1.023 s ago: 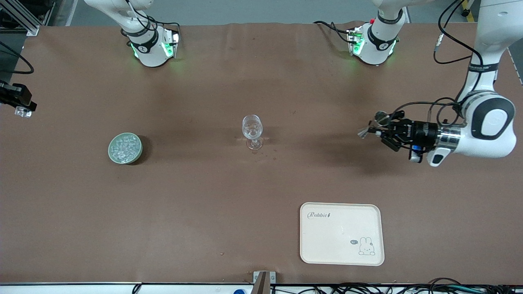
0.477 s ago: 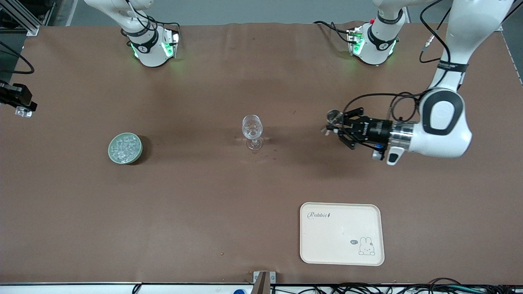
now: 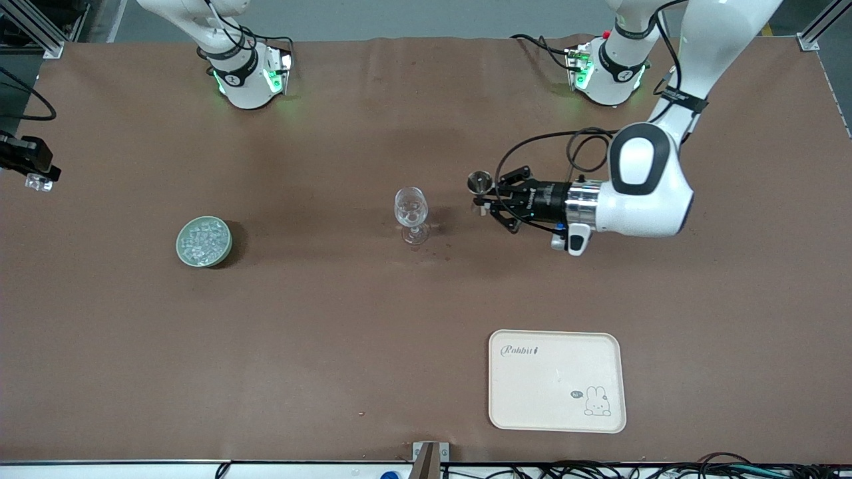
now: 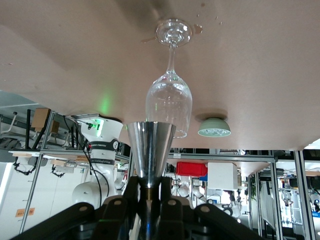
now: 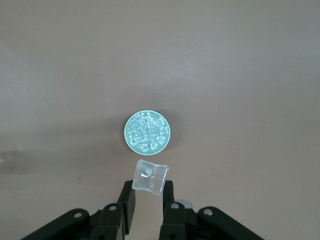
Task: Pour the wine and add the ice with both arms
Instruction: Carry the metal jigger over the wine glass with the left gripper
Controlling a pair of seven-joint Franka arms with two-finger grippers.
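Ice (image 3: 204, 240) sits heaped in a green bowl (image 3: 226, 249) toward the right arm's end of the worktop, about midway between the base edge and the camera edge. Right gripper (image 5: 148, 199) hangs high above the bowl, fingers (image 5: 128, 203) clenched on one clear cube (image 5: 149, 177); right wrist view shows the bowl straight below. Left gripper (image 3: 484, 197) is level over mid-table, just beside the wine glass (image 3: 411, 214) on the left arm's side, clamped on a small metal funnel-shaped cup (image 3: 479, 181); cup and glass are apart. Glass stands upright at the worktop's centre, looks empty. Cream tray (image 3: 616, 379) lies near the camera edge, toward the left arm's end. Bare brown top (image 3: 319, 346) between bowl, glass and tray leaves wide room.
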